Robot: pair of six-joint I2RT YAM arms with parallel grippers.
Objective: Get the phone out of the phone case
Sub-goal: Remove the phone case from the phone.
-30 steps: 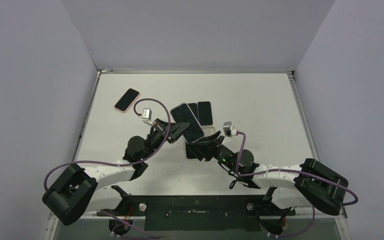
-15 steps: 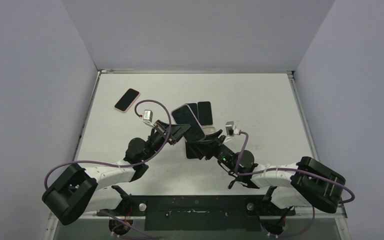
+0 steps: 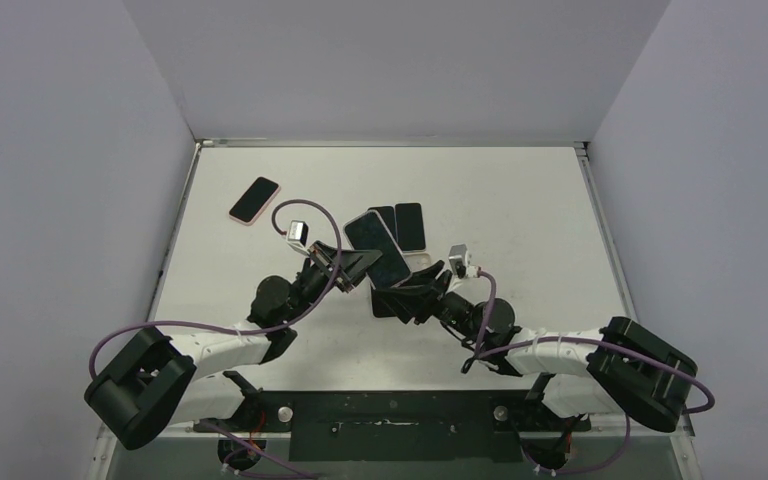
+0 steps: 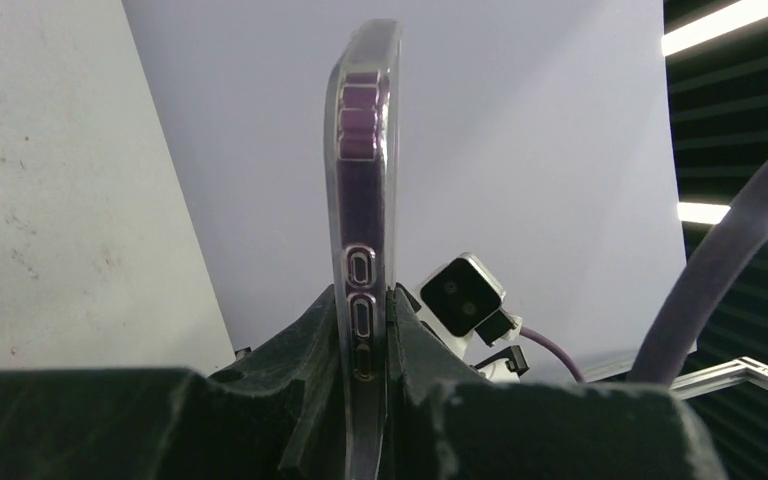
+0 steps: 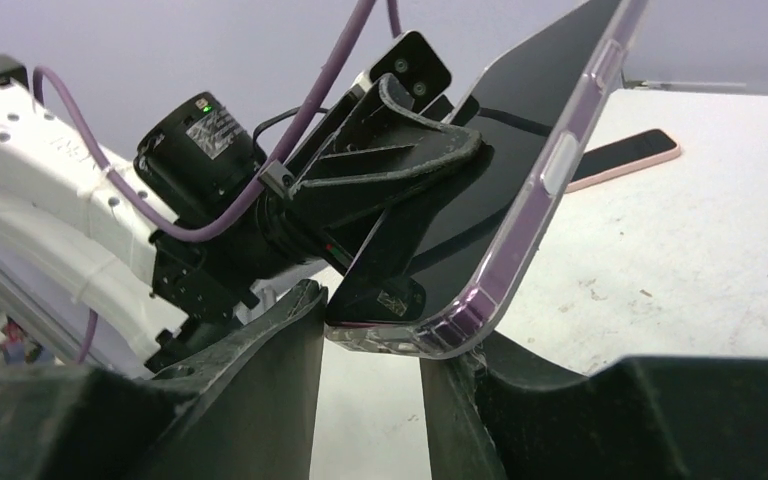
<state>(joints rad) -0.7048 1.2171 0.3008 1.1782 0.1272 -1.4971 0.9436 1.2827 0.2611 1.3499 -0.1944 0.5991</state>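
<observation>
Phone (image 3: 375,245) in phone case (image 4: 365,200): held up off the table (image 3: 520,200), tilted, long axis running 11 to 5 o'clock in the top view.
Left gripper (image 3: 345,265): clenched across the case's faces at its long edge, reaching in from 8 o'clock.
Right gripper (image 5: 370,330): at the phone's 5 o'clock end, fingers straddling the lower corner; I cannot tell if it pinches.
Nearer arm to the 5 o'clock end: right, so the peel likely starts at that corner.

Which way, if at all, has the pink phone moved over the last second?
No. The pink phone lies at the same spot and angle beside the table's left edge.
</observation>
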